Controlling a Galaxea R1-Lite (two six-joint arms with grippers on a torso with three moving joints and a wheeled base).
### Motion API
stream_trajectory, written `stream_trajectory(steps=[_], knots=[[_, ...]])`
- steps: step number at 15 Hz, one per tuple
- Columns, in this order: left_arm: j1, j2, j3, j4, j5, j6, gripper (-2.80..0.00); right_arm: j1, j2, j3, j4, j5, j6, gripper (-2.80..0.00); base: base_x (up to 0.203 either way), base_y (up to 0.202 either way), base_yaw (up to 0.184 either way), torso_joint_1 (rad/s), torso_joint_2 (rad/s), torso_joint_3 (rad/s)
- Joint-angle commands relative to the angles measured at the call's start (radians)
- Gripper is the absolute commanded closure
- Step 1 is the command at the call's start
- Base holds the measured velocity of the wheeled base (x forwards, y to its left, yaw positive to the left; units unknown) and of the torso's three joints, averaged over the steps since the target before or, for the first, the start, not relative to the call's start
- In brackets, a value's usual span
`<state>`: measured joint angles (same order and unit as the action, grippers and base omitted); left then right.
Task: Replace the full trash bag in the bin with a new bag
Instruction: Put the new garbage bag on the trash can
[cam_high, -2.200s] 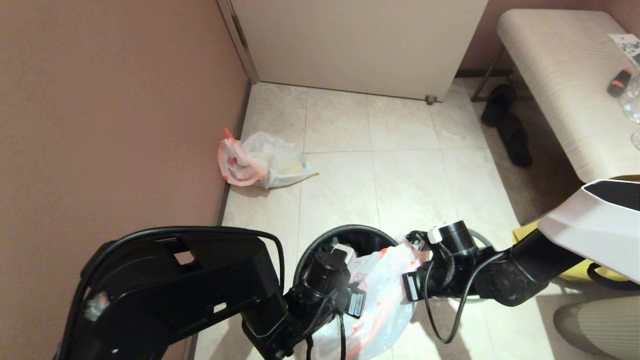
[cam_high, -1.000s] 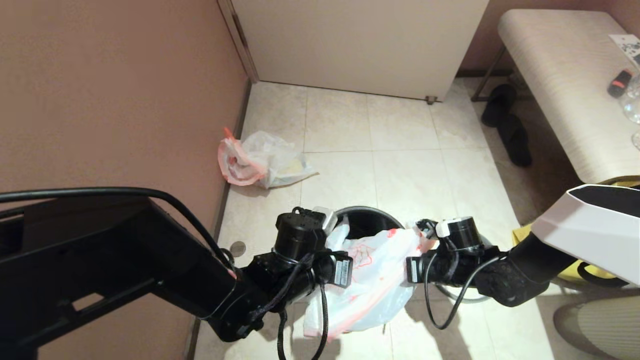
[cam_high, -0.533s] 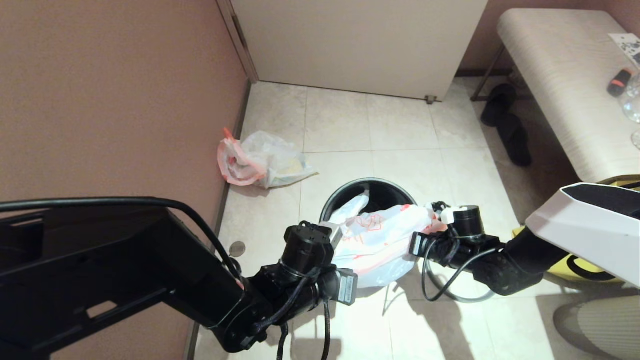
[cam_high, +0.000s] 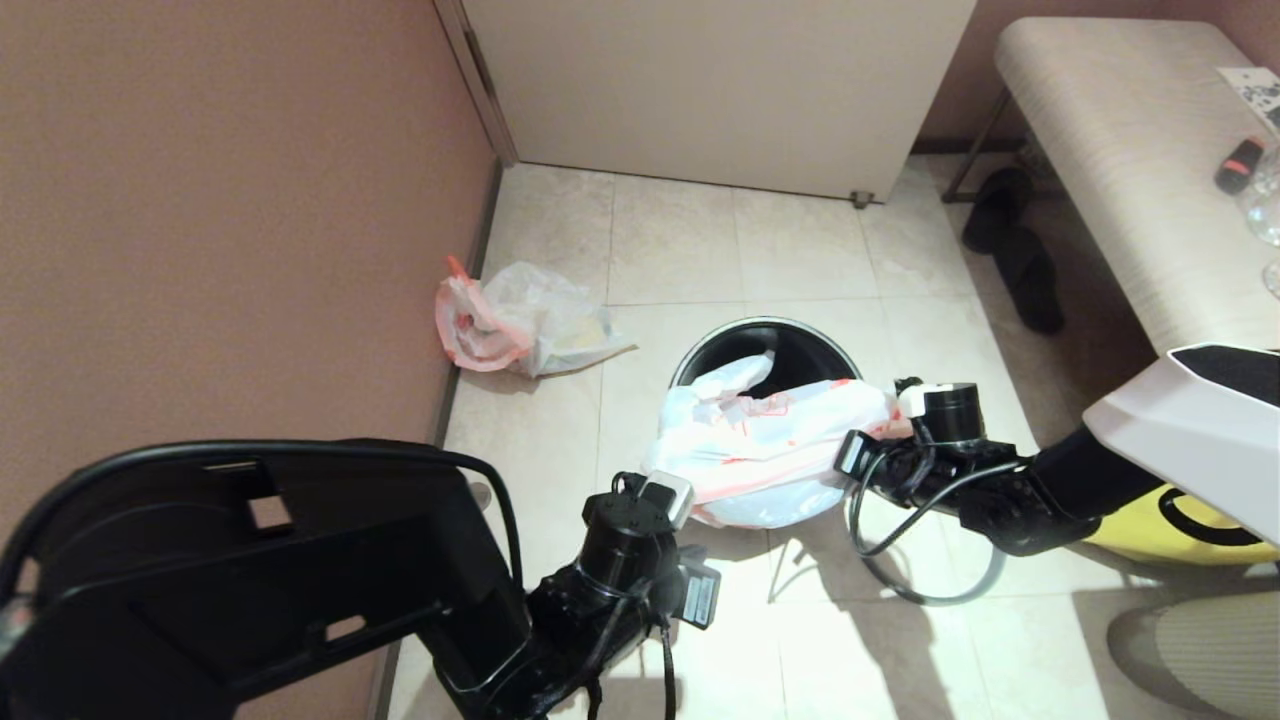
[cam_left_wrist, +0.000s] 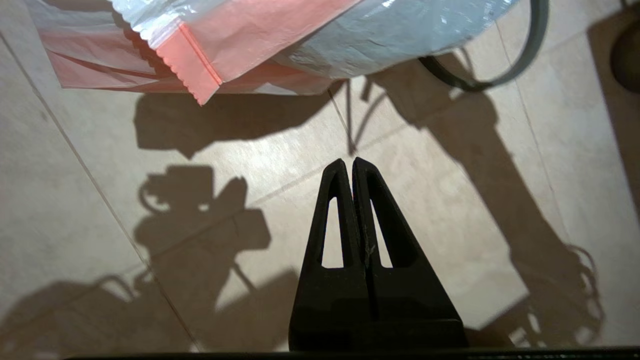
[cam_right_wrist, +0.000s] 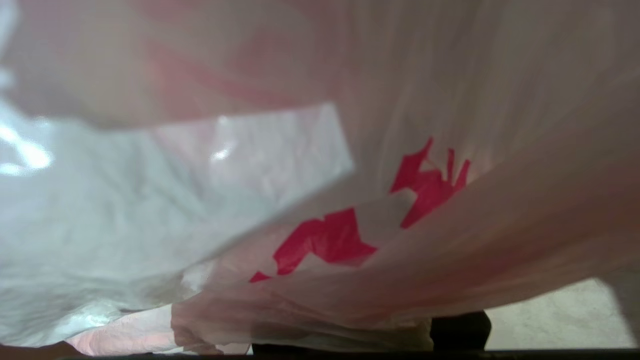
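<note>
Two thin white bags with pink-red handles are in sight. One, the new bag (cam_high: 765, 455), is draped over the near side of the single black bin (cam_high: 765, 350), its red print showing and its pink edge hanging down the front. The other, the full trash bag (cam_high: 520, 325), lies lumpy on the floor (cam_high: 800, 270) against the brown wall (cam_high: 220, 220), well apart from the bin. One grey ring (cam_high: 935, 590) lies loose on the tiles beside the bin, below the right arm.

The right gripper (cam_high: 875, 435) reaches in steeply downward from the right and meets the right edge of the new bag; its wrist view is filled with the bag's film, so the fingers seem clamped on the plastic. The left gripper (cam_left_wrist: 352, 165) hangs low in front of the bin, pointing down at bare tile, its fingers (cam_left_wrist: 367, 210) pressed together on nothing, just short of the bag's hanging edge.

A yellow bag (cam_high: 1160, 525) sits on the floor behind the right arm.
</note>
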<state>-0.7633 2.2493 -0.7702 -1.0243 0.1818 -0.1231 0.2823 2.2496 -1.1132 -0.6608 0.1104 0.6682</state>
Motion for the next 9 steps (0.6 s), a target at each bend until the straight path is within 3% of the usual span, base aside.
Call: stream_trajectory(steps=[1,3,5,9], knots=[[0.008,0.105,0.002,-0.119,0.028,0.034,0.0,-0.002,-0.032,-0.004,0.003,0.003,0.013,0.0,0.0,0.0,0.0,0.0,0.0,0.0],[0.017,0.182,-0.03,-0.283,0.122,0.083,0.0,0.0,-0.038,-0.004,0.015,0.008,0.018,0.0,0.0,0.0,0.0,0.0,0.0,0.0],[0.023,0.202,-0.074,-0.329,0.181,0.098,0.0,0.0,-0.041,-0.004,0.027,0.011,0.019,0.0,0.0,0.0,0.0,0.0,0.0,0.0],[0.04,0.198,-0.096,-0.382,0.208,0.108,0.0,0.003,-0.042,-0.004,0.044,0.026,0.019,0.0,0.0,0.0,0.0,0.0,0.0,0.0]])
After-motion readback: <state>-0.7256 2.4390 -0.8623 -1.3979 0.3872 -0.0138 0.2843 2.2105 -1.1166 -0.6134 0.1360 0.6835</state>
